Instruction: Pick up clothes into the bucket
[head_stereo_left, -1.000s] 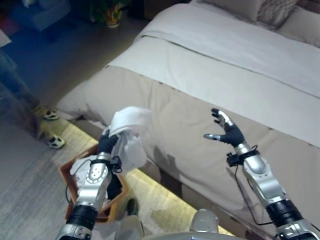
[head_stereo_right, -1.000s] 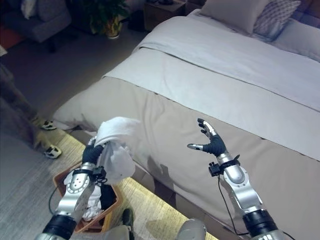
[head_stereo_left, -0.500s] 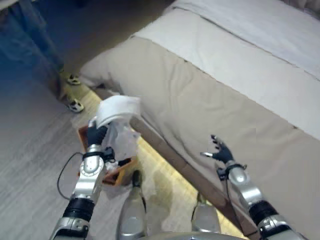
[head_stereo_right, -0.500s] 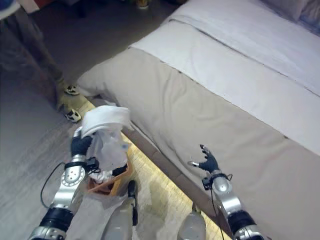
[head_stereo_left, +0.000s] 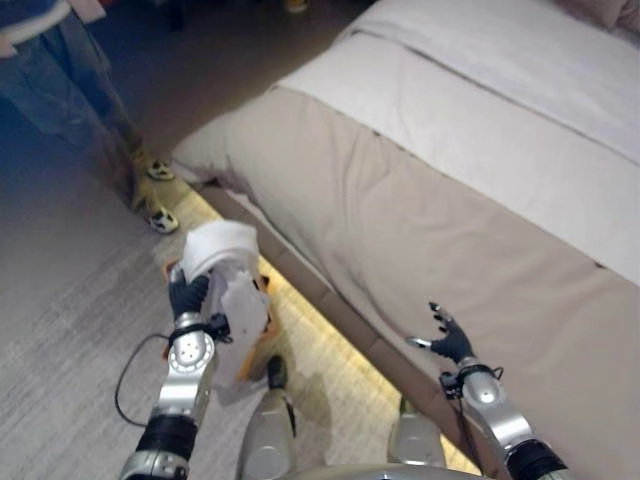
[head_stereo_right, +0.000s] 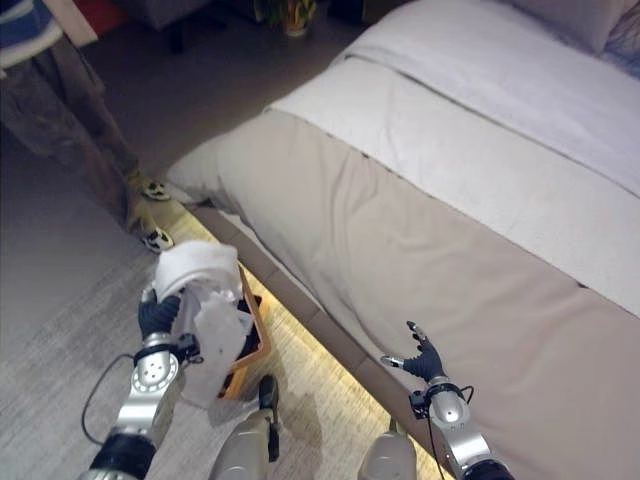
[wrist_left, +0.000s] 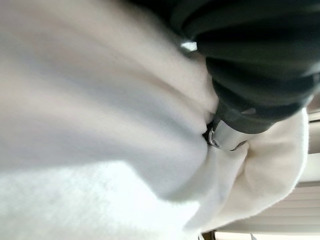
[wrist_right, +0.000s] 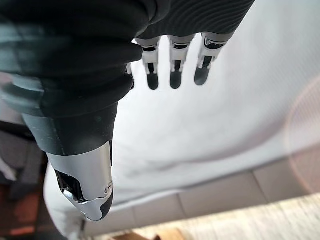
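Observation:
My left hand (head_stereo_left: 187, 296) is shut on a white garment (head_stereo_left: 218, 252) that bunches over it and hangs down in front of the brown bucket (head_stereo_right: 254, 337). The bucket stands on the floor by the bed's lit lower edge, mostly hidden behind the cloth. In the left wrist view the white garment (wrist_left: 100, 130) wraps round the hand's dark cover (wrist_left: 260, 75). My right hand (head_stereo_right: 424, 358) is open with spread fingers and holds nothing, low over the beige bedspread near the bed's side. Its fingers (wrist_right: 172, 70) point at the bedding in the right wrist view.
A large bed (head_stereo_left: 470, 180) with a beige cover and white sheet runs across the right. A person (head_stereo_left: 70, 90) in jeans and light shoes stands on the floor at the upper left. Grey wood-grain floor lies to the left of the bucket.
The camera has shifted, so the whole scene moved. My left hand with the white garment stays raised over the bucket. The right hand sits lower in view, still open.

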